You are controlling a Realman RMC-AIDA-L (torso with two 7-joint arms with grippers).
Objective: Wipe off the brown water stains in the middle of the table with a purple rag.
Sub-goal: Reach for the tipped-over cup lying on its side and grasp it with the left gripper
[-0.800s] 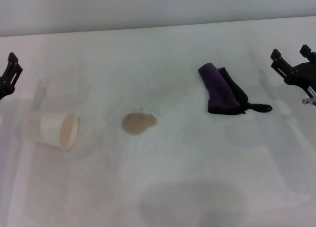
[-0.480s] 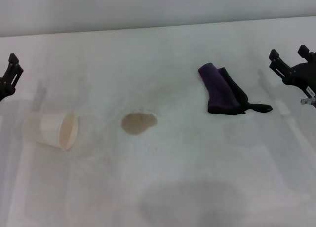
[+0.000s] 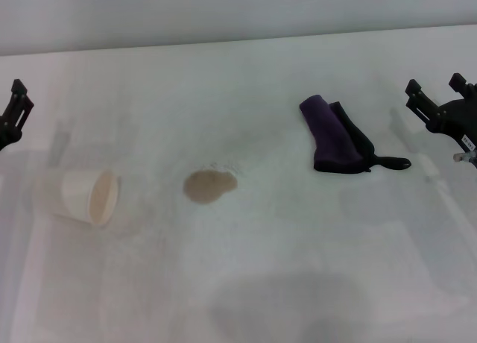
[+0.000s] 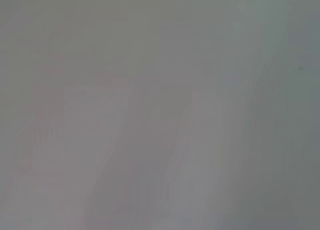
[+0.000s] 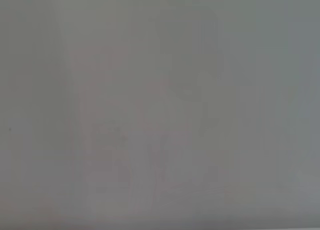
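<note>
The brown water stain (image 3: 210, 185) is a small tan blotch on the white table (image 3: 246, 268), near the middle. The purple rag (image 3: 334, 134) lies bunched to the right of the stain, its black loop (image 3: 391, 162) pointing right. My right gripper (image 3: 435, 85) hovers at the right edge, to the right of the rag and apart from it, with its fingers spread and empty. My left gripper (image 3: 15, 108) is at the far left edge, only partly in view. Both wrist views show only blank pale surface.
A cream paper cup (image 3: 88, 196) lies on its side left of the stain, its mouth facing the stain. The table's far edge (image 3: 238, 41) meets a grey wall.
My right gripper has shifted very slightly. The rag, stain, cup and left gripper have not moved.
</note>
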